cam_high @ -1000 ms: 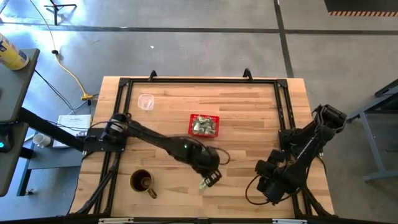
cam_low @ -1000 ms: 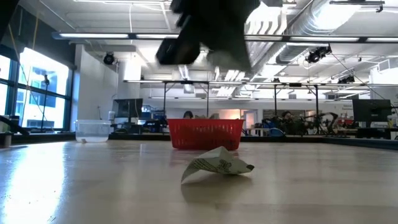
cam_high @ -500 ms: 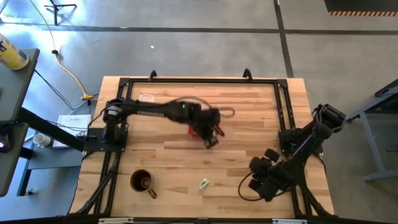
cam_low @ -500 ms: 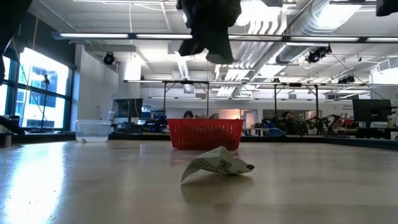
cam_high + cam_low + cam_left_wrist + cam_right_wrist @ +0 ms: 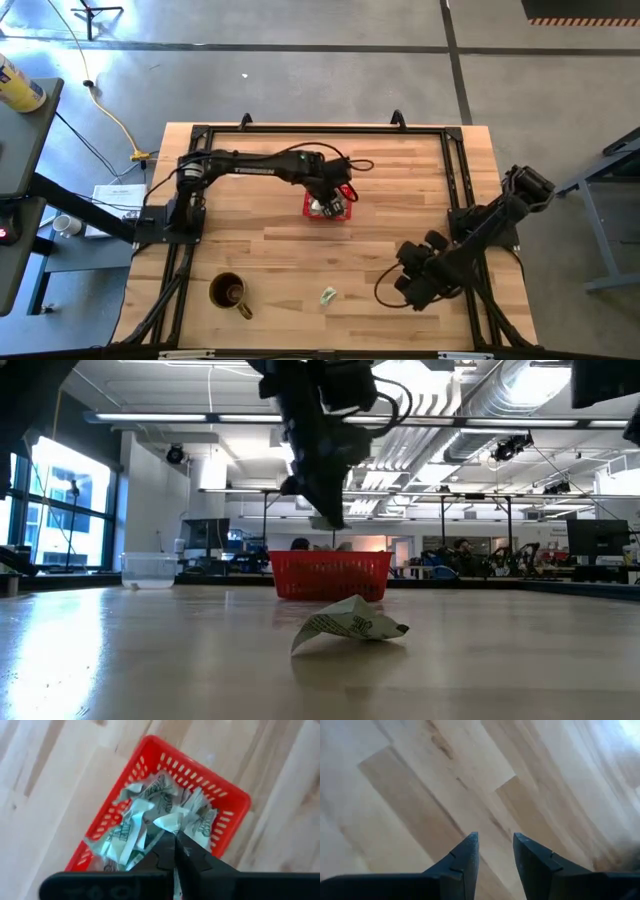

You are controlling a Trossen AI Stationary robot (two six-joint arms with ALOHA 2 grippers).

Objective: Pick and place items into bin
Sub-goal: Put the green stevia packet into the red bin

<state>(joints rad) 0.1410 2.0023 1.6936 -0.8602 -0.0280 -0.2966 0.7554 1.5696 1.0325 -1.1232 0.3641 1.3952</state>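
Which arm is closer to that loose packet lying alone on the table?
Right. The right gripper hovers well to the right of the loose packet, while the left gripper hangs over the red basket, farther back.

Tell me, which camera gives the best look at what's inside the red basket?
The left wrist view: it looks straight down into the red basket, showing its heap of green-and-white packets. In the high view the left gripper covers much of the basket. The low view shows only its side wall. The right wrist view shows bare tabletop.
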